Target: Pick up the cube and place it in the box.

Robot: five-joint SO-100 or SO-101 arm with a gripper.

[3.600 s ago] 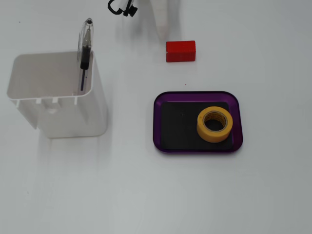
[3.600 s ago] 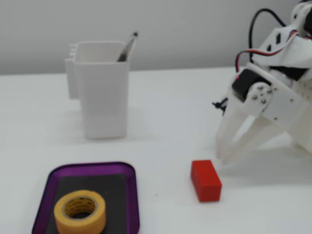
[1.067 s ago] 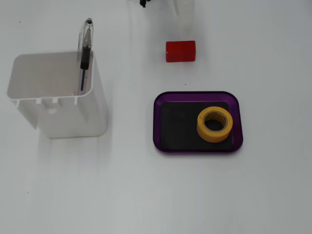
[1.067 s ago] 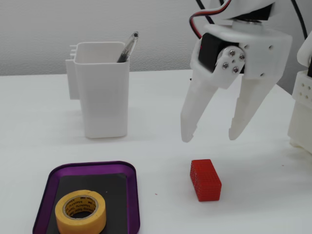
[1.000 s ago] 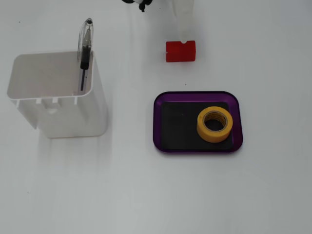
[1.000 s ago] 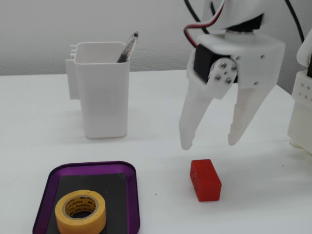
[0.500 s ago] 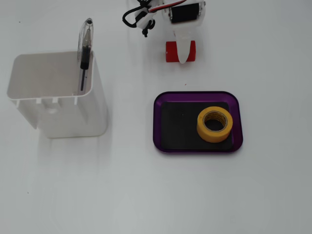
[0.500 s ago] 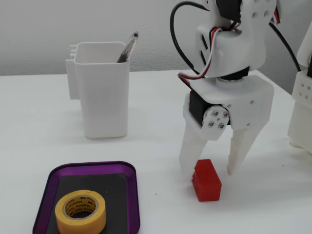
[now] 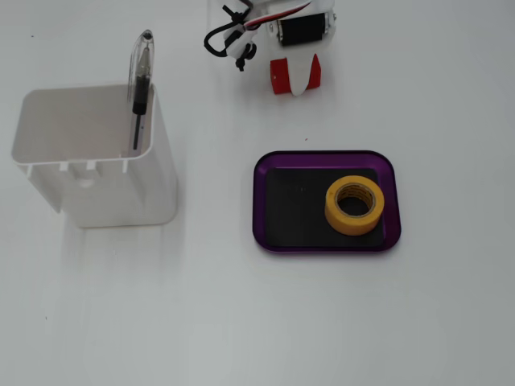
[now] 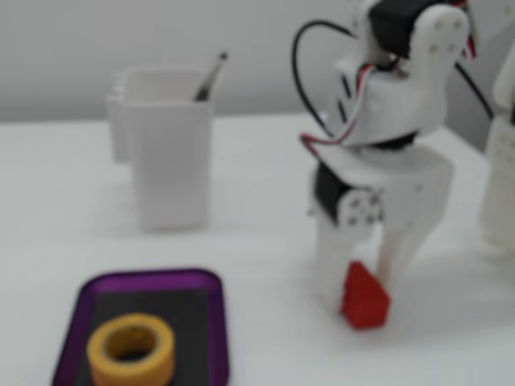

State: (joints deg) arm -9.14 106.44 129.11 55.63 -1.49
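The red cube sits near the table's far edge, above the tray in a fixed view from above. In the blurred low fixed view the cube looks tilted, low at the table surface. My white gripper comes down over it, and one finger covers the cube's middle. In the low view the gripper has a finger on each side of the cube, closed against it. The purple box with a black base lies below the cube; it also shows in the low view.
A yellow tape roll stands inside the box at its right end and shows in the low view too. A tall white container holding a pen stands at the left. Black cables loop beside the arm.
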